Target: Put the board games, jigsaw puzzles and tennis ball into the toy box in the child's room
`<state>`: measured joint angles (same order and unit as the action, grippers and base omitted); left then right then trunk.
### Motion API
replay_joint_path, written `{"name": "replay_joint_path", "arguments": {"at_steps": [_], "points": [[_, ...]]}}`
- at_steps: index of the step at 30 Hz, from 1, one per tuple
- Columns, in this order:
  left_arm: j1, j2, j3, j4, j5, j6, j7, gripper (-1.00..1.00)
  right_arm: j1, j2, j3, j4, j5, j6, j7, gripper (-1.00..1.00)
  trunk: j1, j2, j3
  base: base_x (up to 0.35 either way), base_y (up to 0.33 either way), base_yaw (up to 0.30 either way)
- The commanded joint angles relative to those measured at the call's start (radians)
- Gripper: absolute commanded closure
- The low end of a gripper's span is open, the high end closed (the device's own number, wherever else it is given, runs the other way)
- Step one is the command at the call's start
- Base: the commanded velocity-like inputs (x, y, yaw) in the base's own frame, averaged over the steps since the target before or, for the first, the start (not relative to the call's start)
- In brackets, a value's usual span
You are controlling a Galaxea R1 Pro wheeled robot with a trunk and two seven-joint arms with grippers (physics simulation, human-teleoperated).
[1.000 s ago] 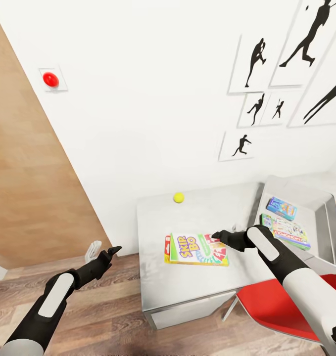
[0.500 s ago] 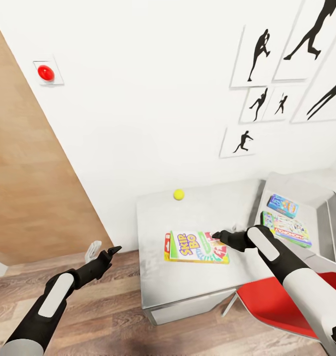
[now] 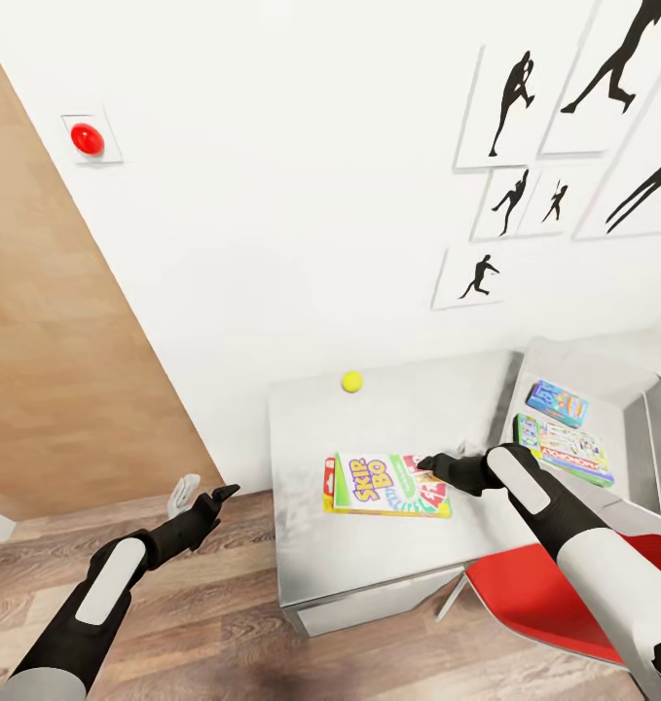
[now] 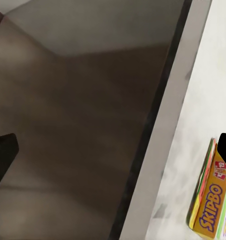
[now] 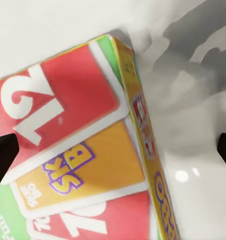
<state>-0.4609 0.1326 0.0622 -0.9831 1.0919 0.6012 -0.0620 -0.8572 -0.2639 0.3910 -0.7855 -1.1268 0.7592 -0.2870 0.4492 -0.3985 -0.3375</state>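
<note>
- Where the table (image 3: 369,555) stands, we count one card game box (image 3: 388,485), one tennis ball (image 3: 350,382), and two boxes (image 3: 562,433) in the toy box (image 3: 603,375).
- Right gripper (image 3: 425,461) hovers over the card game box, fingers spread wide; left gripper (image 3: 223,493) hangs beside the table, wide open.

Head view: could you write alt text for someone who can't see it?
The robot's right gripper hovers at the edge of a Skip-Bo game box lying flat on a grey table, with a yellow tennis ball farther back. An open toy box at right holds two colourful boxes; the left gripper hangs over the wooden floor.
</note>
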Motion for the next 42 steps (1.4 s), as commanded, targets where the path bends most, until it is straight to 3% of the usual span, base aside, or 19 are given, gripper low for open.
{"name": "replay_joint_path", "arguments": {"at_steps": [1, 11, 33, 42], "points": [[-0.001, 0.000, 0.002, 0.000, 0.000, 0.006, -0.002, -1.00, 0.000, -0.001, 0.005, -0.001, -0.010, 0.000, -0.010, -1.00, 0.001, -0.001, -0.002, 0.000, 0.000, 0.009], [-0.002, -0.001, 0.002, 0.000, 0.000, 0.006, -0.002, -1.00, 0.000, -0.001, 0.004, -0.001, -0.010, 0.000, -0.011, -1.00, 0.001, -0.001, -0.001, 0.000, 0.000, 0.125], [-0.004, -0.001, 0.002, 0.000, 0.002, 0.006, -0.004, -1.00, 0.000, -0.006, 0.004, -0.001, -0.008, 0.000, -0.011, -1.00, 0.001, -0.001, 0.006, 0.000, 0.000, 0.262], [-0.004, -0.001, -0.028, 0.000, 0.002, 0.001, -0.008, -1.00, -0.001, -0.011, 0.003, -0.001, -0.009, -0.001, -0.011, -1.00, 0.001, -0.001, 0.007, -0.079, 0.000, 0.112]]}}
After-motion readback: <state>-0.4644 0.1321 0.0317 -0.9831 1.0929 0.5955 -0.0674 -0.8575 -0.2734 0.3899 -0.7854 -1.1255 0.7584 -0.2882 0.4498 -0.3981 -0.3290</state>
